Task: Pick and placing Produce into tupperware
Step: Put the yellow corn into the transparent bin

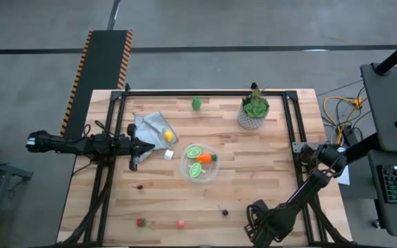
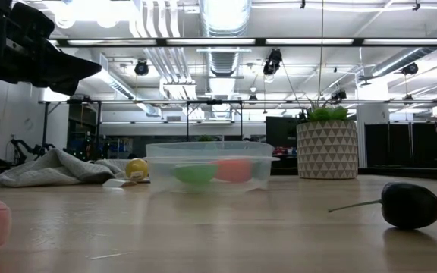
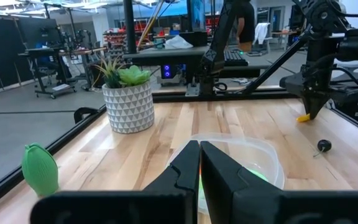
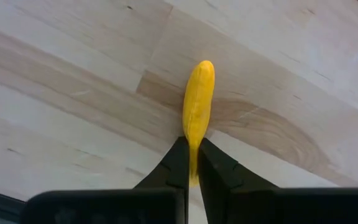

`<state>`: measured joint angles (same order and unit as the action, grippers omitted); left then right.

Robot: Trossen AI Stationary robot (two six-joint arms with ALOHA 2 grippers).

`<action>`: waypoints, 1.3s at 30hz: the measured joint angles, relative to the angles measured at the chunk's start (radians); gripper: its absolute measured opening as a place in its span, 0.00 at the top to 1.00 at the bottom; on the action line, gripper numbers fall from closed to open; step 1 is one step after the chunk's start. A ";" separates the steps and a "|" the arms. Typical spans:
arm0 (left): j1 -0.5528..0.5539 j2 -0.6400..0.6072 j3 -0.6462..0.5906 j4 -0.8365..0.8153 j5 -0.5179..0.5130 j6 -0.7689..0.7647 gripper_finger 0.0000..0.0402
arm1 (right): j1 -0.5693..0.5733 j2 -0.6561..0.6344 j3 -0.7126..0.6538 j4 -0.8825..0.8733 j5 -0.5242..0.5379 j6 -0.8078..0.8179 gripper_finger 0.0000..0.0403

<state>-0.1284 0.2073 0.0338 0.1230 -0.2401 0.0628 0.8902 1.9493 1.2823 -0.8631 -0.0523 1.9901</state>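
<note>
One yellow fruit (image 4: 197, 106) is clenched at its end in the right pincer (image 4: 192, 163), low over the surface (image 4: 73, 74) at its near right corner. Farther off, the left pincer (image 3: 199, 163) is closed empty beside the tupperware (image 1: 200, 164), which holds green and orange produce (image 1: 201, 158).

Both arms dark, near black, matte. Left arm (image 1: 81, 144): long slender run of tube links, thicker rounded joint housings between them, thin dark cables looped alongside. Right arm (image 1: 309, 189): same build, with a bulky rounded joint housing and thin links. Left gripper (image 3: 199, 177): two flat, angular black fingers tapering to narrow tips, stepped notches on the inner edges, broad black block behind. Right gripper (image 4: 191, 167): identical black tapered fingers.
</note>
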 joint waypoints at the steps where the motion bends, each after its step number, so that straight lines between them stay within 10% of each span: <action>1: 0.000 0.001 0.000 0.000 0.000 0.000 1.00 | 0.000 -0.001 0.000 -0.001 0.001 -0.002 0.97; 11: 0.000 0.002 0.000 -0.001 0.000 0.001 1.00 | 0.003 -0.034 0.000 -0.032 0.214 -0.058 0.97; 33: 0.000 0.002 0.000 -0.001 0.000 -0.002 1.00 | 0.045 -0.052 -0.017 -0.065 1.123 -0.327 0.97; 39: 0.000 0.002 0.000 0.000 0.000 -0.003 1.00 | 0.045 -0.052 -0.045 -0.068 1.153 -0.311 0.97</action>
<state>-0.1284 0.2089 0.0338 0.1233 -0.2401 0.0601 0.9356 1.8977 1.2369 -0.9306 1.1008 1.6795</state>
